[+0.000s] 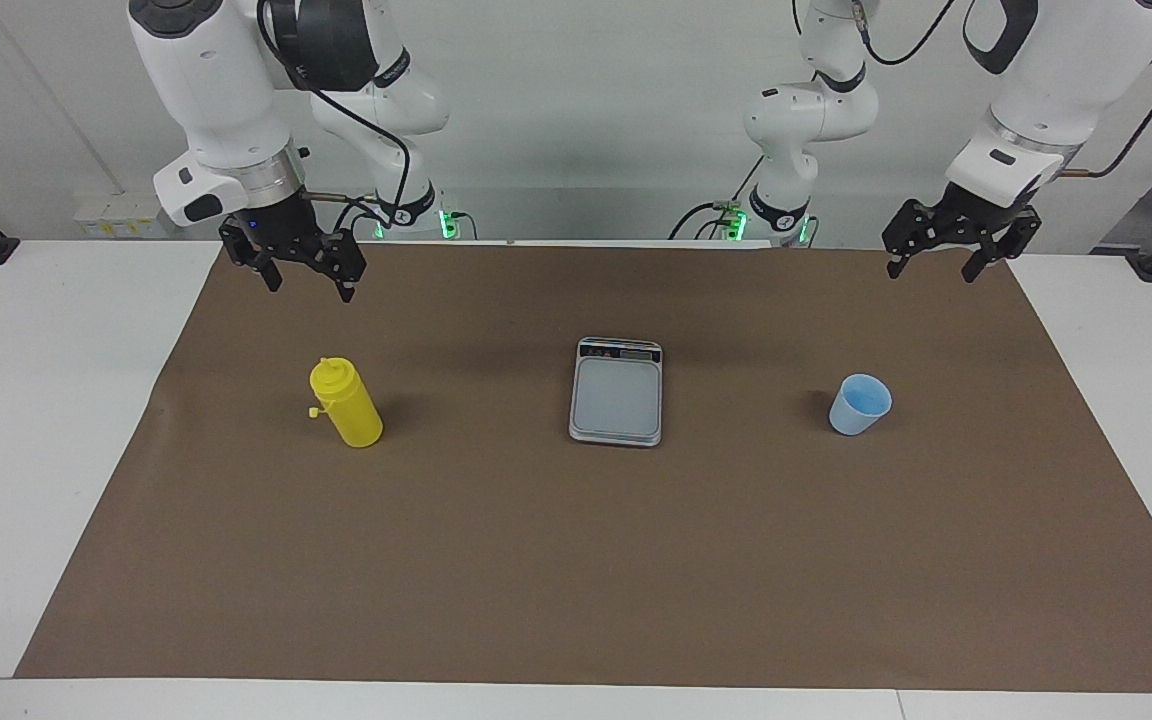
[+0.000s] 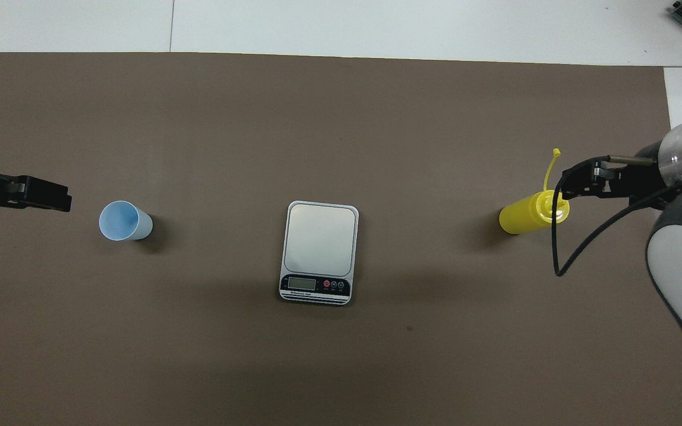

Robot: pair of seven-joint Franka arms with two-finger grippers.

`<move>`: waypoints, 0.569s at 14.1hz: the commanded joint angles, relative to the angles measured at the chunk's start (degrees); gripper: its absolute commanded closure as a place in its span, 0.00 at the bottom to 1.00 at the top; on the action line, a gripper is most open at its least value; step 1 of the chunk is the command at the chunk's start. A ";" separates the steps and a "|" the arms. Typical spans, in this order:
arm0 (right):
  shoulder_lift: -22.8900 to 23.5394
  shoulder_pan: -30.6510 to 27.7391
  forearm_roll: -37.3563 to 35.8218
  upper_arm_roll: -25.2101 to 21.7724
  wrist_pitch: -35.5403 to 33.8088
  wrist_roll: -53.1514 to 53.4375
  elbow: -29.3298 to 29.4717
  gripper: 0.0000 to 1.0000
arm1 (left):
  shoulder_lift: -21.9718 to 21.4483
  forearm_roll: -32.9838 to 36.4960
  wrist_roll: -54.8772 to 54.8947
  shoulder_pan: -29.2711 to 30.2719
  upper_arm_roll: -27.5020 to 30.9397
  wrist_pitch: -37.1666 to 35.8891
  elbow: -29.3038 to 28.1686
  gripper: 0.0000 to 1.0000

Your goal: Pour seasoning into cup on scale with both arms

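Closest to the robots, both arms just hang in the air at their own ends of the table. The right arm's black two-finger gripper (image 1: pixel 307 282) sits over the brown paper mat (image 1: pixel 576 560) with its fingers spread, holding nothing. The left arm's black gripper (image 1: pixel 938 266) is the same deal, released and empty.

Further out, three things stand in a row across the mat, well apart from each other. The bright yellow plastic squeeze bottle (image 1: pixel 347 402) stands upright toward the right arm's end, its little tethered cap sticking out. The flat silver-grey kitchen scale (image 1: pixel 617 391) is in the middle, its weighing plate bare and its dark display strip on the robots' side. The small light blue plastic cup (image 1: pixel 859 404) stands toward the left arm's end.
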 commanded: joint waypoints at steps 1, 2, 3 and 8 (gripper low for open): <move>-1.17 0.20 1.06 -0.64 -0.37 -1.14 -1.12 0.00 | 0.74 -0.67 0.56 -0.51 0.30 -0.92 1.40 0.00; -1.09 0.20 1.06 -0.64 -0.37 -1.05 -1.12 0.00 | 0.74 -0.67 0.65 -0.34 0.30 -1.01 1.31 0.00; -1.09 0.20 1.06 -0.64 -0.37 -1.13 -1.12 0.00 | 0.74 -0.67 0.65 -0.25 0.30 -0.83 1.31 0.00; -1.09 0.20 1.06 -0.64 -0.37 -1.14 -1.12 0.00 | 0.56 -0.67 0.83 -0.34 0.30 -0.30 0.87 0.00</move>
